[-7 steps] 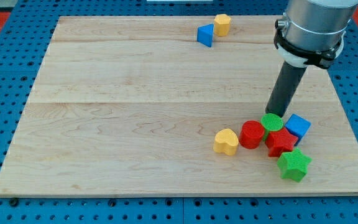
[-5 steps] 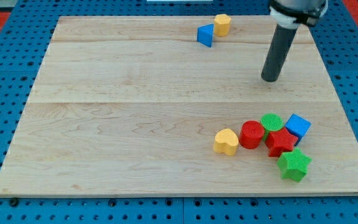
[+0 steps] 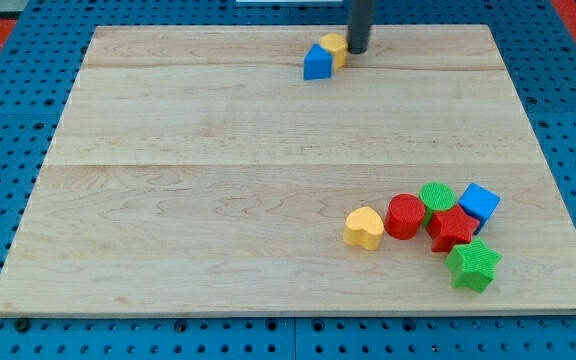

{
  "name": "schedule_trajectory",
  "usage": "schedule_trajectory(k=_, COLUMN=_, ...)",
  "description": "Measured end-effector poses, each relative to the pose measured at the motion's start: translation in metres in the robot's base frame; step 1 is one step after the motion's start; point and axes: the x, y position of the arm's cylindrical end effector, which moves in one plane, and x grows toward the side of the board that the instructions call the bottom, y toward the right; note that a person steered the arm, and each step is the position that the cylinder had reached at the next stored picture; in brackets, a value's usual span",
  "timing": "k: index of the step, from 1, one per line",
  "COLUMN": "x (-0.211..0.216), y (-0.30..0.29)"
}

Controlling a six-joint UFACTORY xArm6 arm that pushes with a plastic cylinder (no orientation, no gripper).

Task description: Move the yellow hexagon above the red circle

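The yellow hexagon (image 3: pixel 335 48) sits near the top edge of the wooden board, touching a blue triangle (image 3: pixel 317 63) on its lower left. My tip (image 3: pixel 357 50) is at the hexagon's right side, touching it. The red circle (image 3: pixel 405 216) lies at the lower right of the board, far below the hexagon, in a cluster of blocks.
Around the red circle are a yellow heart (image 3: pixel 364 228) to its left, a green circle (image 3: pixel 436 196), a red star (image 3: pixel 451 229), a blue cube (image 3: pixel 479 204) and a green star (image 3: pixel 473 264). The board's top edge (image 3: pixel 288 27) is just above my tip.
My tip moved from beside the lower-right cluster up and left to the yellow hexagon. The hexagon and blue triangle have shifted a little to the left and down.
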Motion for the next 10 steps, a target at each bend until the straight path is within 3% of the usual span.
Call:
schedule_trajectory(k=1, x=0.002, y=-0.012)
schedule_trajectory(k=2, x=-0.039, y=0.01)
schedule_trajectory(k=3, x=-0.028, y=-0.046)
schedule_trajectory(k=4, x=0.024, y=-0.077)
schedule_trajectory(k=6, x=0.122, y=-0.065)
schedule_trajectory(k=7, x=0.137, y=-0.061)
schedule_trajectory(k=8, x=0.154, y=-0.018)
schedule_trajectory(k=9, x=0.19, y=-0.031)
schedule_trajectory(k=10, x=0.19, y=-0.052)
